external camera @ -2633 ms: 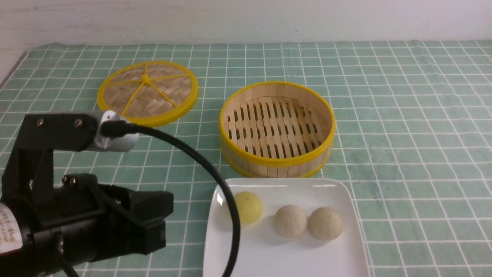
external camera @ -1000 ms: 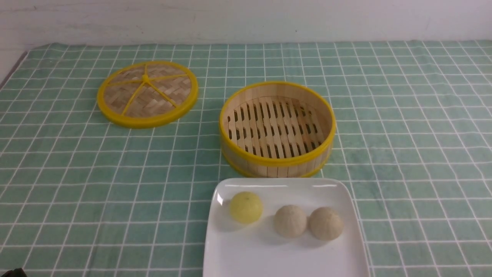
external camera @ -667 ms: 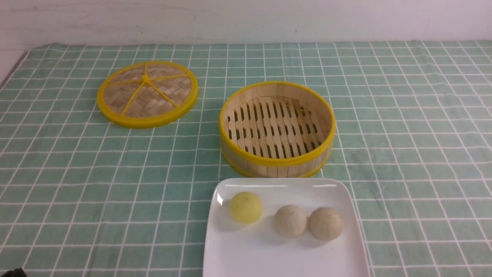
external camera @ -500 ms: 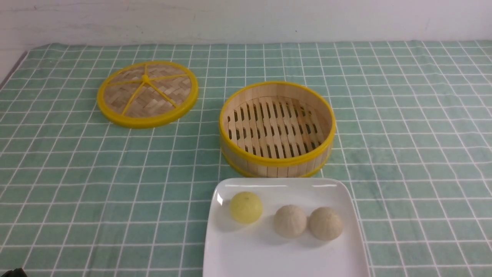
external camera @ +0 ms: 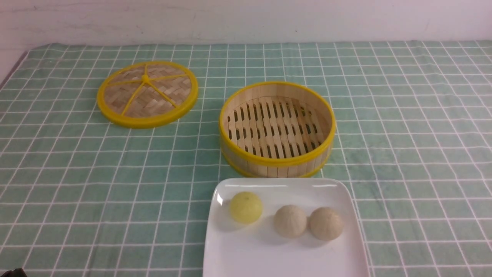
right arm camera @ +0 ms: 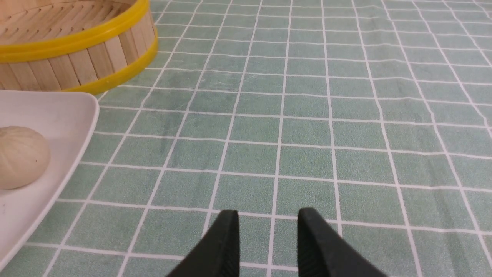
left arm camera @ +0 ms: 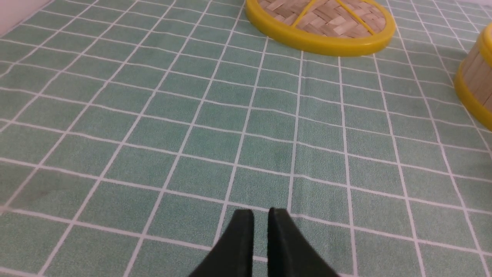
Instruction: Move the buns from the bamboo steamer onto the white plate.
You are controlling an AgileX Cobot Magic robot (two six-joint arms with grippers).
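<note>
Green checked cloth (external camera: 96, 173) under unmarked bamboo steamer (external camera: 276, 161) and white plate (external camera: 269, 257)

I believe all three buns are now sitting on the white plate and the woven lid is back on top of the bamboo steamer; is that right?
Not quite. The woven lid is not on the bamboo steamer; it lies flat on the tablecloth to the steamer's left, apart from it, and the steamer stands open and empty. The front view shows this. The rest holds: all three buns are on the white plate.
</note>
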